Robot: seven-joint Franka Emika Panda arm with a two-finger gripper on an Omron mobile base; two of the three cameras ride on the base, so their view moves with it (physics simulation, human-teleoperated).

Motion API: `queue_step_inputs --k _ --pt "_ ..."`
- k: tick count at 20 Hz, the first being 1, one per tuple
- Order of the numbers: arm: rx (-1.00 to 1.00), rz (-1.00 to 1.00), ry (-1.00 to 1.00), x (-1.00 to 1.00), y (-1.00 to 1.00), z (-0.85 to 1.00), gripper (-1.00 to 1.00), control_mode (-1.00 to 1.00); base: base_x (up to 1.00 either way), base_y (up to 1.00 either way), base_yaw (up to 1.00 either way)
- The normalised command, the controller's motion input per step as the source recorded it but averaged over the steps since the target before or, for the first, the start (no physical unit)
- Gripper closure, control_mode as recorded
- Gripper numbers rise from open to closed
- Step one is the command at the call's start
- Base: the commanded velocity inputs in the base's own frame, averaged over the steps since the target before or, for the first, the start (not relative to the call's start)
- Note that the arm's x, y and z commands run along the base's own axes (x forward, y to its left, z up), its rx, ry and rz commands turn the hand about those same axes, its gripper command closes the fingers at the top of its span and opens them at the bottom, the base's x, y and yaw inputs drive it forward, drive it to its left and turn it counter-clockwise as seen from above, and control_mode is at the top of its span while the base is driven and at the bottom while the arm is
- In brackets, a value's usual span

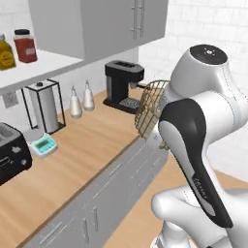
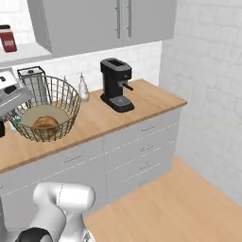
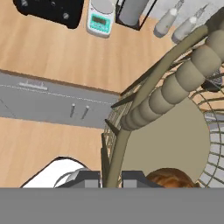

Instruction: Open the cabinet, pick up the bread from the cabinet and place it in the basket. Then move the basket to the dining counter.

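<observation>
The wood worktop [image 2: 142, 101] runs under the closed cabinet [image 2: 108, 21], with the coffee machine [image 2: 116, 85] near its right end and the toaster [image 1: 10, 152] towards its left. The basket [image 2: 45, 111] is carried off the worktop's front edge, over the drawer fronts, and is tipped in the left base view. The bread [image 2: 46, 123] lies on its disc base. The gripper [image 3: 110, 177] is clenched on the basket's rim wire, so the basket hangs off to one side of the fingertips; the dining counter is out of sight, so the carry probably means turning away from this worktop
</observation>
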Motion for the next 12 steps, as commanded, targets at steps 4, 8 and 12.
queue_step_inputs --k 4,8,12 --pt "0.0 0.0 0.0 0.0 0.0 0.0 1.0 1.0 0.0 0.04 -0.85" --pt "0.0 0.0 0.0 0.0 0.0 0.0 1.0 1.0 0.0 0.05 -0.85" --pt "0.0 0.0 0.0 0.0 0.0 0.0 1.0 1.0 0.01 0.05 -0.89"
